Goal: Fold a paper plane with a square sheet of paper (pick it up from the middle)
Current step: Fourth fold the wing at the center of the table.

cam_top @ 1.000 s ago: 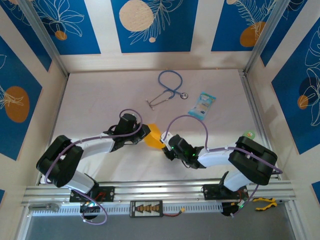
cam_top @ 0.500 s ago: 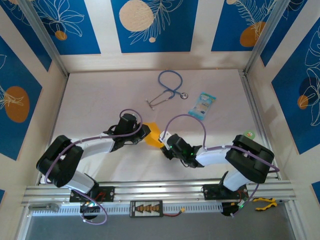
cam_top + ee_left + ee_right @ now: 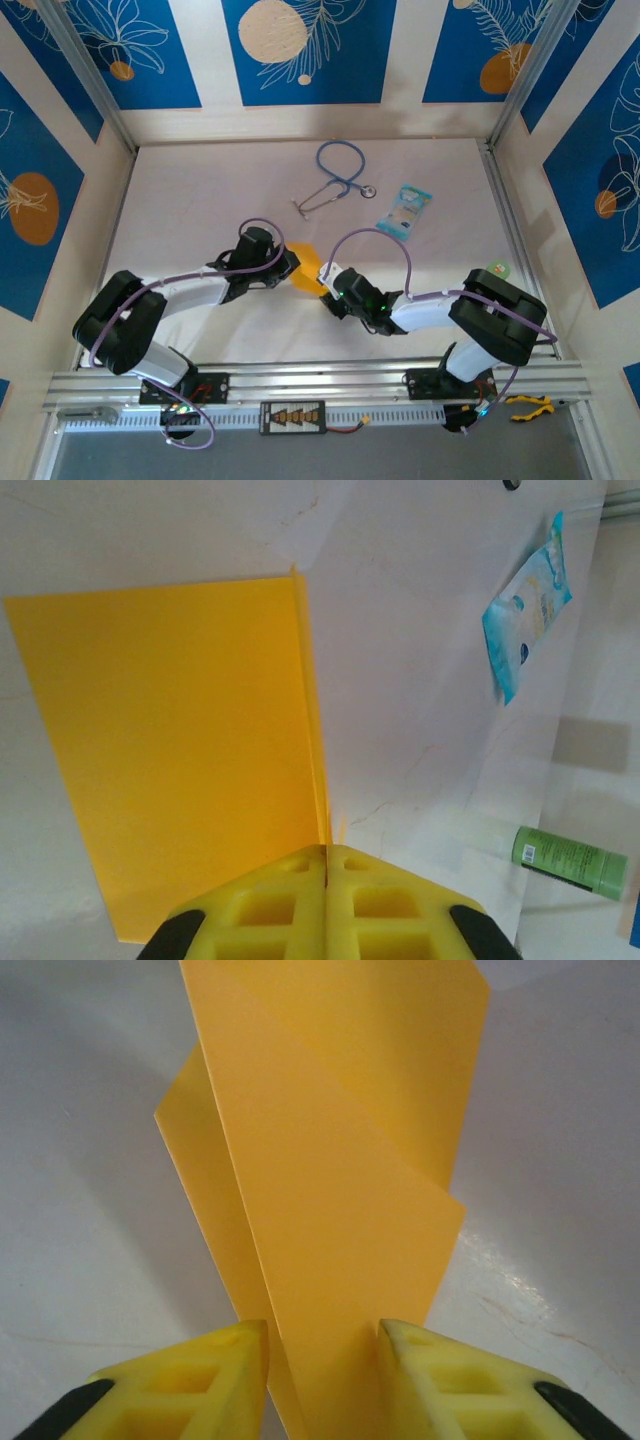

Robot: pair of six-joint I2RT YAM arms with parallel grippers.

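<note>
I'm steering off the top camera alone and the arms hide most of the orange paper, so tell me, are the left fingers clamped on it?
Observer: Yes. On the left wrist camera the left fingers are pressed shut on an upright edge of the paper.
Operator: And the right side?
Observer: On the right wrist camera the right fingers stand apart, with the paper running between them.
Operator: Is the sheet lying flat?
Observer: No. The left wrist camera shows the sheet folded along a straight crease and held up off the table by the left fingers.
</note>
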